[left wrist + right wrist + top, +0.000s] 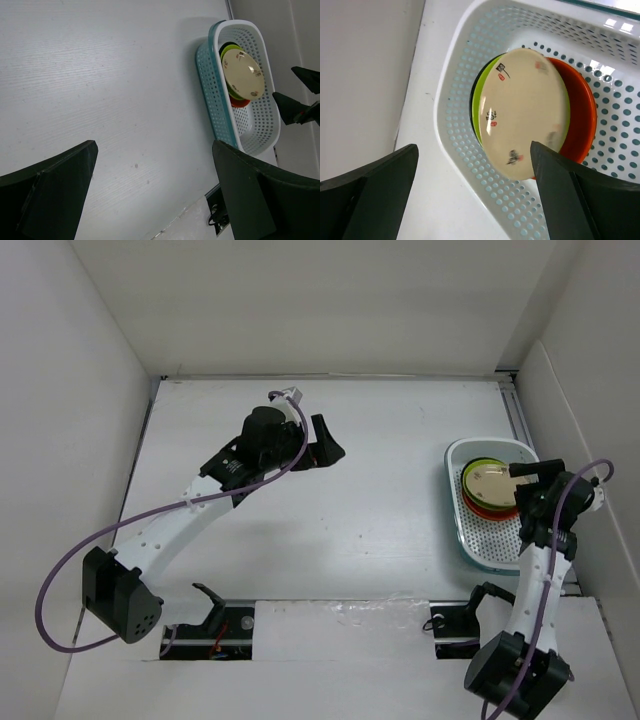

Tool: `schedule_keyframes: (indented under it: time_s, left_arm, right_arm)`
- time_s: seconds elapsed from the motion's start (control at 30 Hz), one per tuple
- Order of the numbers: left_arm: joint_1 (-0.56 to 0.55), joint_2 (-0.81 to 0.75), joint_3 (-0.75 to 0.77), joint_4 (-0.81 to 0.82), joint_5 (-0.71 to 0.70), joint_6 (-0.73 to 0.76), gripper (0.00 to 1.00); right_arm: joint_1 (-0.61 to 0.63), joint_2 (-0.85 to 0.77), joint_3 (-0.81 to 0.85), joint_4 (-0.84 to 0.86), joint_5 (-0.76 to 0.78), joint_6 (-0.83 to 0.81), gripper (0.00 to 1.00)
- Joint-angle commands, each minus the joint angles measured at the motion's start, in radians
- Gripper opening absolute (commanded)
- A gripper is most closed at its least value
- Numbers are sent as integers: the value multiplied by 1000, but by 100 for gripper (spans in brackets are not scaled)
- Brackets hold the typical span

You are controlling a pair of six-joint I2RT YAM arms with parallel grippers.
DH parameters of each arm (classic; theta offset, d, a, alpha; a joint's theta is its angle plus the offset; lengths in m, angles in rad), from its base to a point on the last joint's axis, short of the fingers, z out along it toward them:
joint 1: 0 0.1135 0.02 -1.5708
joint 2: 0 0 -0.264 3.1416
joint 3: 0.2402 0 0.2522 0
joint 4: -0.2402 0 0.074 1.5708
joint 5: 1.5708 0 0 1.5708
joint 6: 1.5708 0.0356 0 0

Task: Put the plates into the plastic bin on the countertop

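The plastic bin (468,548) lies at the right of the countertop (380,520). It holds a leaning stack of plates: a beige plate (492,485) on top, a lime green one (479,110) and an orange one (582,120) under it, and a dark edge behind. My right gripper (530,471) hovers over the bin, open and empty; in the right wrist view (474,150) its fingers frame the beige plate (525,110) and the bin rim (455,100). My left gripper (335,445) is open and empty above the far middle of the countertop. The left wrist view (155,145) shows the bin (210,90).
White walls enclose the countertop on the left, back and right. A metal rail (520,415) runs along the right wall beside the bin. Two dark slots with cables (215,625) (450,625) sit at the near edge by the arm bases.
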Motion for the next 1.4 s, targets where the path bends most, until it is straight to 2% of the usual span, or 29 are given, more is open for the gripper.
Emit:
schedule_keyframes:
  time_s: [0.0, 0.23, 0.33, 0.43, 0.57, 0.7, 0.83, 0.97, 1.1, 1.23, 1.37]
  left_arm:
    - [-2, -26, -2, 31, 5, 15, 100]
    - [-2, -36, 7, 11, -41, 15, 100]
    - [-2, -46, 20, -12, -41, 15, 100]
    - [-2, -70, 53, -70, -107, 15, 100]
    - [-2, -128, 102, -176, -239, 35, 100]
    - [7, -237, 132, -294, -379, 35, 100]
    - [7, -355, 132, -391, -588, 35, 100]
    - [7, -490, 92, -460, -693, 6, 100]
    - [7, -642, 37, -492, -704, -13, 100]
    - [7, -760, -12, -535, -695, -63, 100]
    - [7, -813, -13, -583, -704, -97, 100]
  right_arm:
    - [-5, -15, 77, -65, 32, -28, 99]
    - [-5, -6, 120, -111, -29, -51, 99]
    - [-5, -11, 160, -154, -109, -66, 99]
    - [8, -57, 226, -197, -215, -76, 99]
    - [151, -101, 336, -278, -203, -112, 99]
    - [260, -130, 502, -409, -169, -224, 99]
    - [402, -144, 649, -516, -169, -299, 99]
    - [530, -169, 804, -668, -76, -346, 99]
    - [666, -207, 872, -752, 15, -356, 99]
    - [751, -244, 901, -817, 81, -356, 99]
    - [779, -256, 901, -817, 114, -356, 99]
